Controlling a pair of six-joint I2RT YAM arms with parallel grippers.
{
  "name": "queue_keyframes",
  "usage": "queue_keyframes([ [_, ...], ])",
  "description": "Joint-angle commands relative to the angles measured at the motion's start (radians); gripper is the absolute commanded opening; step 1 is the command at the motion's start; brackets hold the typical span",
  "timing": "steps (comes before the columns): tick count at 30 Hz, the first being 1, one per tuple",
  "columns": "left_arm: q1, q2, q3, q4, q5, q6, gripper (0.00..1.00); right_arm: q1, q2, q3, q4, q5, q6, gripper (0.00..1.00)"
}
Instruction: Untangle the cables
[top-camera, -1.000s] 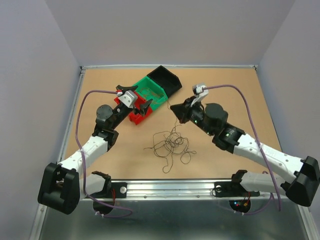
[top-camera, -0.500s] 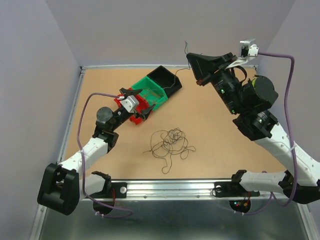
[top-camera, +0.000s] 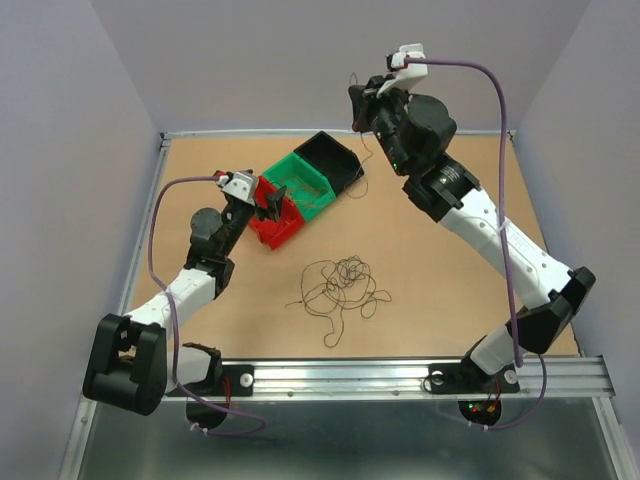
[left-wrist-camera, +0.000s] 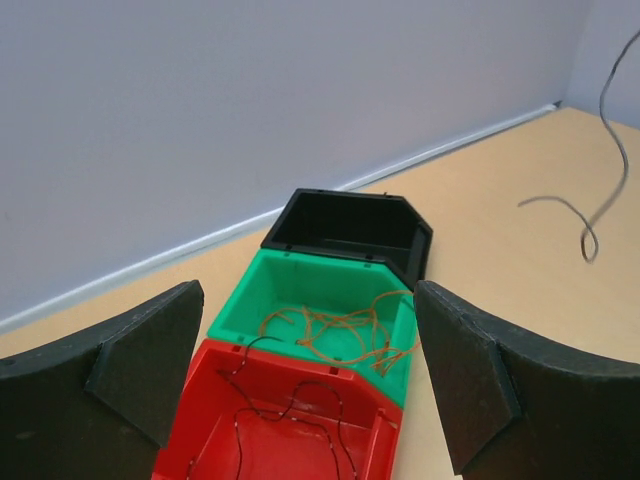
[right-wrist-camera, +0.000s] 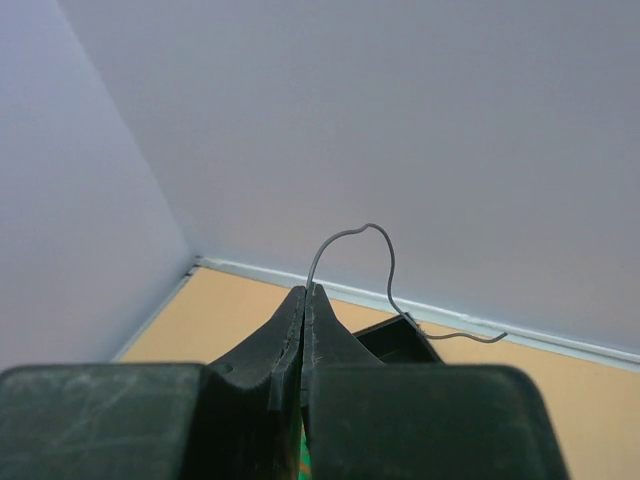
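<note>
Red bin (top-camera: 272, 236), green bin (top-camera: 324, 186) and black bin (top-camera: 346, 174) adjoin on the table (top-camera: 450, 275).

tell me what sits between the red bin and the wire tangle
Nothing: only bare tabletop separates the red bin from the tangle, seen in the top external view.

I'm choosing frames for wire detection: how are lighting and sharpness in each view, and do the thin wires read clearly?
Top external: soft even light, no glare; the tangle reads as hair-thin lines. Left wrist: sharp; wires in the green bin are clear. Right wrist: the shut right gripper looms dark; its grey wire stands out against the pale wall.
</note>
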Motion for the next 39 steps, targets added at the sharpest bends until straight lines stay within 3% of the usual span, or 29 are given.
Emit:
queue_keyframes([
  [1, 0.032, 0.031, 0.055, 0.043, -0.079, -0.053, 0.99, -0.089, 0.05, 0.139, 0.028, 0.003, 0.003, 0.01],
  [8, 0.067, 0.042, 0.064, 0.041, -0.095, -0.084, 0.99, -0.267, 0.245, 0.258, 0.028, -0.097, 0.07, 0.01],
  [17, 0.069, 0.039, 0.056, 0.056, -0.098, -0.076, 0.99, -0.31, 0.455, 0.294, 0.077, -0.221, 0.112, 0.01],
  [27, 0.069, 0.028, 0.052, 0.056, -0.099, -0.07, 0.99, -0.31, 0.455, 0.196, 0.189, -0.28, 0.101, 0.01],
  [39, 0.069, 0.013, 0.044, 0.061, -0.093, -0.069, 0.99, -0.308, 0.491, 0.357, 0.192, -0.301, 0.087, 0.01],
])
